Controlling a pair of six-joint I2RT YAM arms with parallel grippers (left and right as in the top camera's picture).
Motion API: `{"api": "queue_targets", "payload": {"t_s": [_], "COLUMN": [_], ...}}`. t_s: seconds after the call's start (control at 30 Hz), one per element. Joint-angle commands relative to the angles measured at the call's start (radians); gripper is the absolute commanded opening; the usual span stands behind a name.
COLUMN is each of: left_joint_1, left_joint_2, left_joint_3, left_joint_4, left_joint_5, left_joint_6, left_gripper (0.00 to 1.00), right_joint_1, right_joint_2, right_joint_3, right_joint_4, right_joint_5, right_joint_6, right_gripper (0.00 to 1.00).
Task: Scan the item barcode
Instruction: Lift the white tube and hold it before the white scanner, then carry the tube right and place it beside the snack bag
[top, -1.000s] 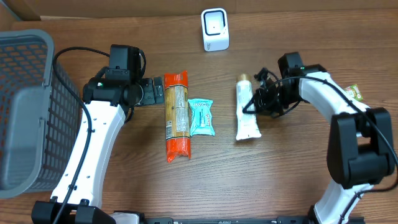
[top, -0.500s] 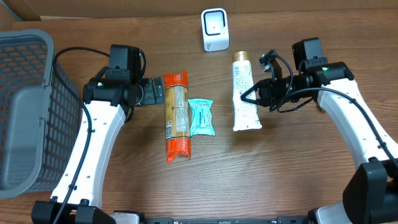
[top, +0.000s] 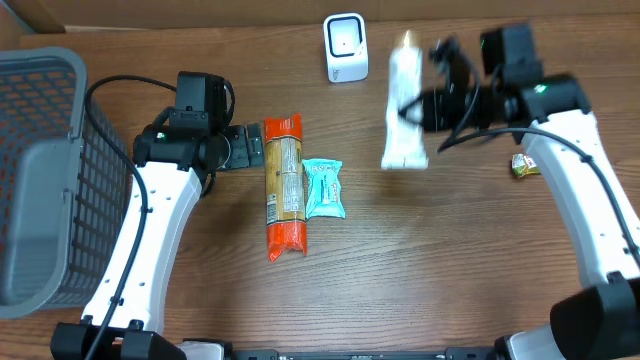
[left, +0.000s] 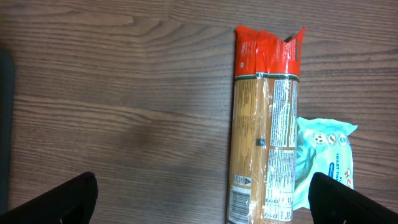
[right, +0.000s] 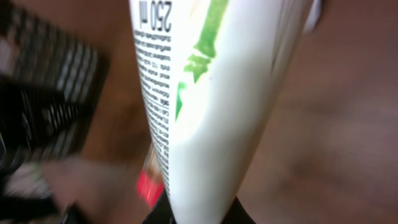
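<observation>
The white tube (top: 404, 110) is off the desk (top: 420, 270) now, held by the right fingers (top: 426, 108), which are closed tight around its middle. A second ago it lay flat on the wood to the right of the teal packet (top: 323, 188), with those fingers just at its side. Half a second ago it was already being lifted, cap end rising. It now hangs just to the right of the white scanner (top: 346, 47), cap end toward the far edge of the desk and crimped end toward the near side. The right arm has swung up and back with it, and its forearm still covers part of the spot where a small green-and-yellow packet (top: 525, 165) lies.

In the right wrist view the tube (right: 205, 106) fills the frame — white, with a green stripe and a column of small print (everything behind it is blurred).

The left side has not changed at all. The left fingers (top: 248, 148) stand wide apart just left of the orange-ended pasta pack (top: 284, 185), touching nothing. In the left wrist view their dark tips (left: 59, 198) sit at the bottom corners, with the pasta pack (left: 266, 124) and the teal packet (left: 326, 165) side by side and touching. The grey basket (top: 40, 170) stays at the left edge.
</observation>
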Motion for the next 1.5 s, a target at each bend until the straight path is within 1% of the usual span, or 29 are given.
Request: {"api": "queue_targets", "payload": {"t_s": [0.0,0.07,0.1,0.13,0.2,0.23,0.27,0.33,0.4,0.43,0.57,0.63,0.67,0.77,0.87,1.03,1.47], "left_joint_1": [-0.002,-0.002,-0.002,-0.002,-0.002,-0.002,-0.002,-0.002,-0.002,-0.002,-0.002,-0.002,-0.002,-0.002,-0.002,-0.002,-0.002], "left_joint_2": [0.002,0.002,0.002,0.002,0.002,0.002,0.002,0.002,0.002,0.002,0.002,0.002,0.002,0.002,0.002,0.002,0.002], "left_joint_3": [0.005,0.005,0.005,0.005,0.005,0.005,0.005,0.005,0.005,0.005,0.005,0.005,0.005,0.005,0.005,0.005,0.005], "left_joint_4": [0.002,0.002,0.002,0.002,0.002,0.002,0.002,0.002,0.002,0.002,0.002,0.002,0.002,0.002,0.002,0.002,0.002], "left_joint_5": [-0.009,-0.009,-0.009,-0.009,-0.010,-0.009,-0.009,-0.010,-0.009,-0.010,-0.009,-0.009,-0.009,-0.009,-0.009,-0.009,-0.009], "left_joint_6": [0.023,0.023,0.023,0.023,0.023,0.023,0.023,0.023,0.023,0.023,0.023,0.023,0.023,0.023,0.023,0.023,0.023], "left_gripper": [1.00,1.00,0.99,1.00,0.99,1.00,0.99,1.00,0.99,0.99,1.00,1.00,1.00,1.00,1.00,0.99,1.00], "right_joint_1": [0.054,0.088,0.121,0.135,0.181,0.193,0.204,0.227,0.230,0.230,0.230,0.230,0.230,0.230,0.235,0.235,0.235], "right_joint_2": [-0.027,-0.016,-0.002,0.008,0.056,0.078,0.103,0.187,0.243,0.277,0.370,0.435,0.449,0.520,0.572,0.634,0.649], "right_joint_3": [0.180,0.198,0.197,0.197,0.197,0.197,0.197,0.197,0.197,0.197,0.197,0.197,0.197,0.197,0.197,0.197,0.197], "right_joint_4": [0.033,0.083,0.132,0.155,0.249,0.293,0.342,0.486,0.563,0.615,0.782,0.894,0.917,0.995,1.017,1.016,1.030], "right_joint_5": [0.322,0.459,0.569,0.630,0.849,0.919,0.975,1.043,1.049,1.063,1.137,1.143,1.143,1.143,1.142,1.143,1.123], "right_joint_6": [0.061,0.065,0.064,0.064,0.055,0.045,0.026,-0.082,-0.180,-0.265,-0.447,-0.581,-0.610,-0.770,-0.890,-0.972,-0.978], "right_gripper": [0.04,0.04,0.04,0.04,0.04,0.04,0.04,0.04,0.04,0.04,0.04,0.04,0.04,0.04,0.04,0.04,0.04]}}
